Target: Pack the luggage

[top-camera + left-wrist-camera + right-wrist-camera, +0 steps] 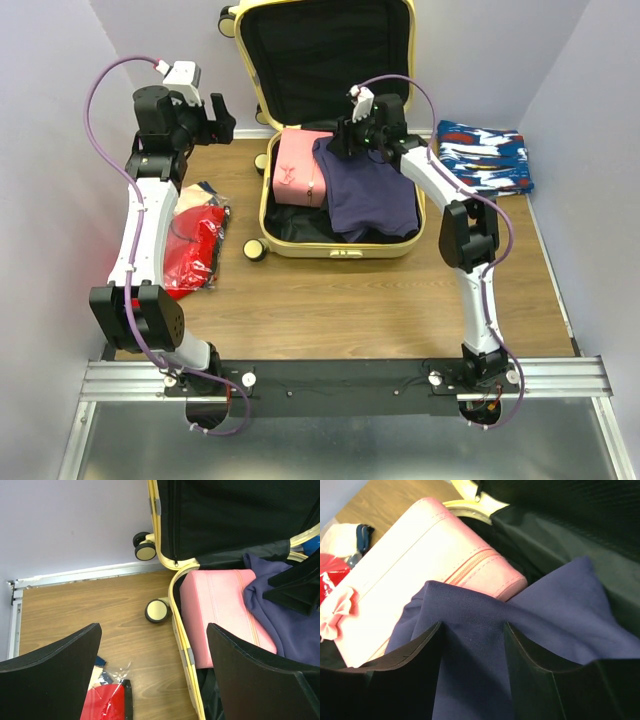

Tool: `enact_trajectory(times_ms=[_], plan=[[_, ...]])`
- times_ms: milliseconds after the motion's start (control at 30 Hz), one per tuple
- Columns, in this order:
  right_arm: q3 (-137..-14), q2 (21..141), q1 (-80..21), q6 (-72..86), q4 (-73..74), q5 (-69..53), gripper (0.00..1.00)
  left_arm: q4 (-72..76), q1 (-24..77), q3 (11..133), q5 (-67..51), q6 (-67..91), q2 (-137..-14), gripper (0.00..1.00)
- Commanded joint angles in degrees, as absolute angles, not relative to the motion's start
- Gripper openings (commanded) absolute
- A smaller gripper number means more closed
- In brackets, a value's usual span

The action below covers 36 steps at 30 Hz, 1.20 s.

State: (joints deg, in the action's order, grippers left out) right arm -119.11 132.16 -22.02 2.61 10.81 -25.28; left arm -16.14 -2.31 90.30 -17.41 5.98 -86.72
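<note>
My right gripper [473, 625] is in the luggage [330, 251], with a navy garment [560, 610] bunched between its fingers; clamped or not, I cannot tell. The pink pouch [410, 555] lies just left of it. My left gripper [154, 627] gapes wide, empty.

Both the left arm [140, 235] and the right arm [478, 290] have white link shells set between chunky black joint housings. A thin purple cable [88, 100] loops along each arm. White camera blocks [183, 73] top the wrists, and the left gripper [153, 626] has broad matte-black fingers [50, 675] with curved edges.
</note>
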Motion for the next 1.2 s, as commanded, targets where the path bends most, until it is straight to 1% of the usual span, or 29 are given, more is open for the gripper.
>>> enact_trajectory(times_ms=[0,67,233,400,467,633,733,833,867,933,1000,1067,1133,1167], plan=[[-115.1,137.0,-21.3,0.6,14.7,-18.3,0.57,-17.8,-3.3,89.9,-16.5,4.7,-86.7,0.96],[-113.0,137.0,-21.3,-0.9,14.7,-17.9,0.57,-18.0,-3.5,89.6,-16.4,4.7,-86.7,0.96],[-105.6,134.4,-20.3,1.7,13.3,-16.8,0.57,-18.6,-4.0,90.4,-16.4,4.5,-87.5,0.96],[-98.7,130.3,-15.6,6.0,10.0,-19.5,0.57,-19.0,-4.4,91.1,-16.4,4.2,-88.2,0.96],[-95.3,128.6,-14.2,6.7,7.6,-22.5,0.57,-18.9,-4.5,91.1,-17.0,4.2,-88.4,0.96],[-95.9,130.5,-15.0,4.0,7.6,-22.8,0.59,-18.9,-4.5,92.3,-17.4,4.7,-90.6,0.96],[-99.0,132.8,-16.6,3.1,7.6,-21.1,0.62,-19.9,-4.5,93.9,-17.7,4.9,-92.2,0.96],[-102.3,135.6,-19.1,1.8,7.8,-17.6,0.66,-20.0,-4.5,94.7,-17.6,5.0,-93.1,0.96],[-102.9,136.5,-20.6,1.0,8.0,-13.4,0.7,-20.3,-4.5,94.9,-17.4,4.9,-93.3,0.96],[-103.7,138.2,-22.0,-1.8,9.0,-9.4,0.72,-20.6,-4.5,95.1,-17.2,5.0,-93.4,0.96],[-102.7,138.5,-23.0,-2.9,9.8,-5.5,0.77,-20.8,-4.5,95.2,-16.8,4.6,-93.2,0.96],[-100.1,137.2,-23.0,-3.9,10.7,-4.7,0.84,-21.7,-4.4,95.4,-16.9,3.5,-93.1,0.96],[-97.6,132.7,-23.0,-5.3,10.8,-5.3,0.87,-22.8,-4.5,95.7,-17.0,2.9,-93.0,0.96],[-96.3,130.7,-23.0,-5.8,10.8,-7.1,0.94,-23.1,-4.5,95.7,-17.7,2.6,-93.0,0.96]])
